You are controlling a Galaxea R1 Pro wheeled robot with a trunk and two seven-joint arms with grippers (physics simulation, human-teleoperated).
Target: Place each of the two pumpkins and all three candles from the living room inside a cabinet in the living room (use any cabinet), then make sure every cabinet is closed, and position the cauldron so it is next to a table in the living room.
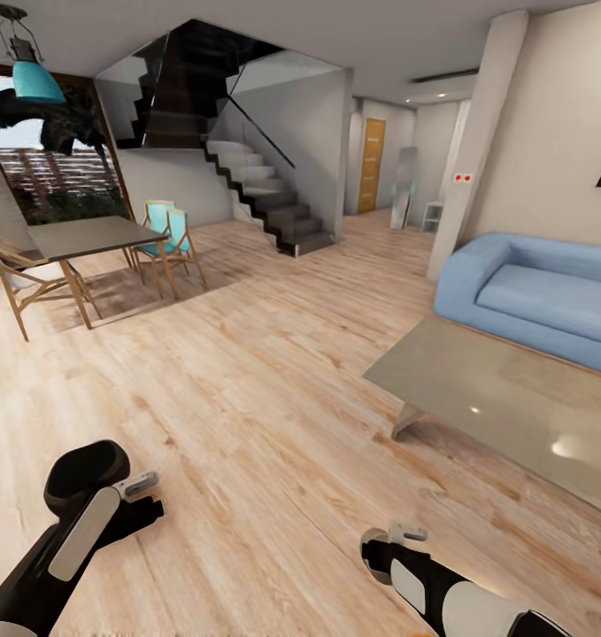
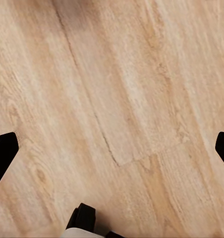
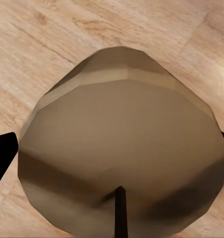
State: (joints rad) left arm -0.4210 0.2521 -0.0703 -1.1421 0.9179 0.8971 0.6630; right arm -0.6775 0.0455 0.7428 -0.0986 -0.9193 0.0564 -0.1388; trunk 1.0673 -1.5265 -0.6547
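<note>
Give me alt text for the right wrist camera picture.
A squat brown candle with a pale beige, faceted top and a thin dark wick sits between the right gripper's dark fingers, seen from above. Light wooden floor lies behind it.

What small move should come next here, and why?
Probably turn the base to search for the cabinet. The right gripper seems to hold a squat brown candle with a beige top above the wooden floor, while the head view faces the blue sofa and grey coffee table, not storage.
</note>
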